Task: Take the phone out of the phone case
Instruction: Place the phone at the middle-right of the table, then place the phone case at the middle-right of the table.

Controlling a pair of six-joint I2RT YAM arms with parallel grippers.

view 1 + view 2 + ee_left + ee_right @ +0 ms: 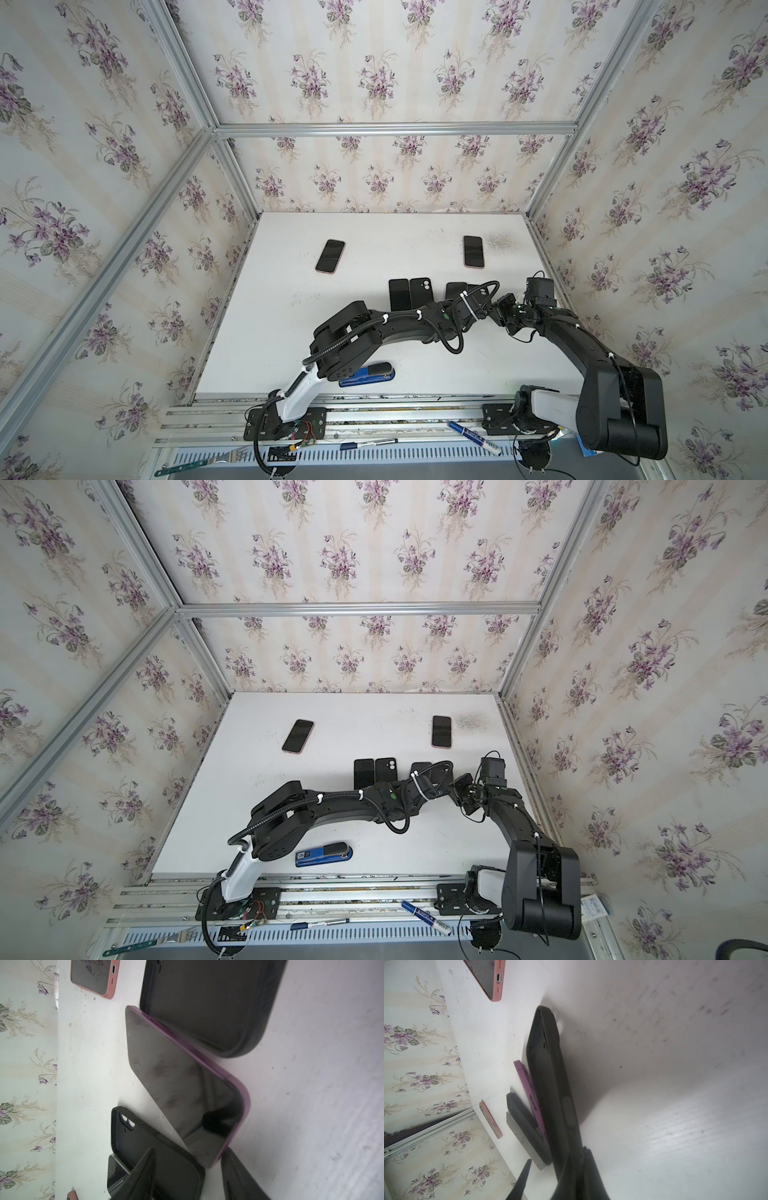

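The purple phone [182,1088] was out of the black phone case [207,1001], screen up. One of its long edges leaned on the case's rim, toward the right side of the white surface [291,316]. The left hand [189,1153] had its fingers spread, one on each side of the phone's near end; whether either finger touched the phone could not be told. The right hand [579,1161] was pressed together on an edge of the phone case, pinching it and holding it tipped up on its side. In the right wrist view the phone showed only as a thin purple strip just beside the case. In both top views the two arms met over this spot and hid most of the pair. Just to the left lay an empty spare case [420,293] with a camera cut-out, and just beside that a bare dark phone [399,294], both flat. Well apart, toward the back of the surface, lay the left pink-cased phone [330,256] and the right pink-cased phone [473,251], screens up. A blue stapler [368,374] sat near the front edge, partly under the left arm. A blue marker [473,436] and a thinner marker [370,444] lay on the metal rails in front of the surface.
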